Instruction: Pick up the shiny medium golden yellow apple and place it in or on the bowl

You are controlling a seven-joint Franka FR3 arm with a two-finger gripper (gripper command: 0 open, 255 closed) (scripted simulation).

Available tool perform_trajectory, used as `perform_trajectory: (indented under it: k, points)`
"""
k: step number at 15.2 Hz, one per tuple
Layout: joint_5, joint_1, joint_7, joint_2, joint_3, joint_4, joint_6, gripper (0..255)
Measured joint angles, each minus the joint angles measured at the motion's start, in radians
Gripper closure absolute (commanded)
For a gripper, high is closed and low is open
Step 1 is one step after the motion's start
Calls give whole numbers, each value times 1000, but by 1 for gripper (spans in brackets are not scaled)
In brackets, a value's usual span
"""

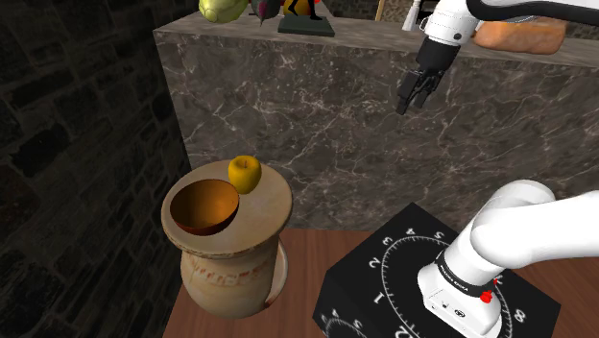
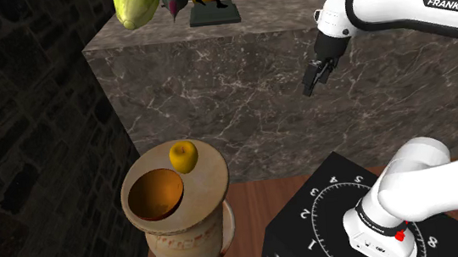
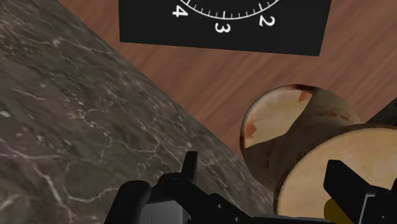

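apple [image 1: 245, 173]: shiny yellow, round; on flat top of beige jar [image 1: 230, 274], just beside bowl [image 1: 203, 207]
bowl: smooth, orange-brown, round
gripper [image 1: 413, 104]: fingers spread, empty; before veined marble counter [image 1: 317, 106]; apple well apart, lower, toward shoulder view's left

There is one yellow apple [image 1: 244, 173], one bowl [image 1: 203, 206] and one urn-shaped table [image 1: 274, 204]. Also one marble block [image 1: 336, 106], one yellow-green fruit [image 1: 221, 10], one dial-marked black box [image 1: 384, 274], and one white arm [image 1: 538, 235] bearing one hand [image 1: 413, 104] with two fingers [image 3: 347, 181].
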Motion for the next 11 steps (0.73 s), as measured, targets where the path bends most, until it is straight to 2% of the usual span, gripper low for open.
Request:
perform_trajectory:
  k: [3, 11]
  points:
    - [1, 17, -25, 34, 2, 2, 35, 0]
    - [4, 118, -201, 284, 4, 69, 243, 0]
